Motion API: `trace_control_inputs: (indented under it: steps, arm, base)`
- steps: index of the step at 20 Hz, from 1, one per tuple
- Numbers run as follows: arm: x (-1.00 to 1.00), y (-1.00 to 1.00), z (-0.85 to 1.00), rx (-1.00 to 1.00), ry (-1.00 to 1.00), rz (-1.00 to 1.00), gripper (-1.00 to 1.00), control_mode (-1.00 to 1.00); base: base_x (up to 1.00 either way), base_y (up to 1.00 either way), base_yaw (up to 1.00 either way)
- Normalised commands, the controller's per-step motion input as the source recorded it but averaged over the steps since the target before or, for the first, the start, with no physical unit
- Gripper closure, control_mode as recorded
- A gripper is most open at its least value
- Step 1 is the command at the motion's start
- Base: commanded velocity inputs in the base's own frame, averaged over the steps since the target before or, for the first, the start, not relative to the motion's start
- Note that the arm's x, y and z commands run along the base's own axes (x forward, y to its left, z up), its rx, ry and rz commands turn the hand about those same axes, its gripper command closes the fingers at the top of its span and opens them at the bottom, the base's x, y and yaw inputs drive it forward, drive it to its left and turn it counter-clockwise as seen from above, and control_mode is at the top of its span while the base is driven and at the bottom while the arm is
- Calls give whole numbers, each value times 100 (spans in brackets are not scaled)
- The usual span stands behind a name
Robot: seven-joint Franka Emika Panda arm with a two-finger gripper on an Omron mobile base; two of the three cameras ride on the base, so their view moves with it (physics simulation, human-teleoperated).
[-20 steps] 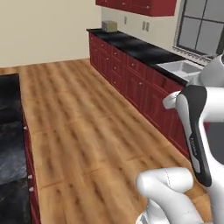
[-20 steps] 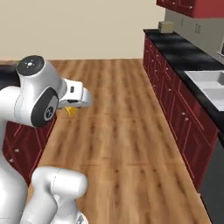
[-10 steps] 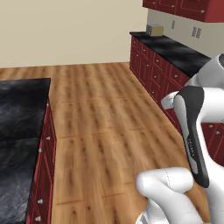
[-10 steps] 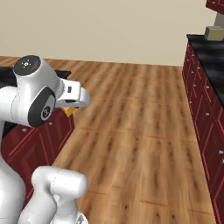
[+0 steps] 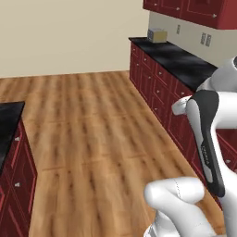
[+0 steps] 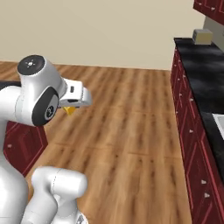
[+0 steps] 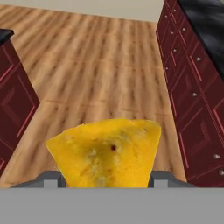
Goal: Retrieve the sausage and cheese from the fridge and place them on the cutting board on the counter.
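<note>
Clamping the cheese (image 7: 107,153) low in the hand view, gripper (image 6: 70,108) fingertips hiding behind the wedge.

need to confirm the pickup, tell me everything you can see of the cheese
The cheese is a yellow-orange wedge with a mottled, pitted face and one small dark speck. In the hand view it sits close, broad edge up, narrowing downward between the gripper's tips. From the right base view a yellow corner pokes out under the gripper, carried above the wooden floor.

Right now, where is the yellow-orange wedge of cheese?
The yellow-orange wedge of cheese is in the gripper, filling the lower middle of the hand view, carried above the wooden floor between the dark red cabinets.
</note>
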Motion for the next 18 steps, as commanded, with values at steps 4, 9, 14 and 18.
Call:
trace_control_inputs:
  steps: [4,9,14,18]
  arm:
    - [0,0,0,0,0,0,100,100]
    - [0,0,0,0,0,0,100,100]
    - [0,0,0,0,0,0,100,100]
    - [0,0,0,0,0,0,100,100]
  base:
    - [100,-43,1]
    - [100,-17,11]
    - [99,1,48]
    - [95,1,61]
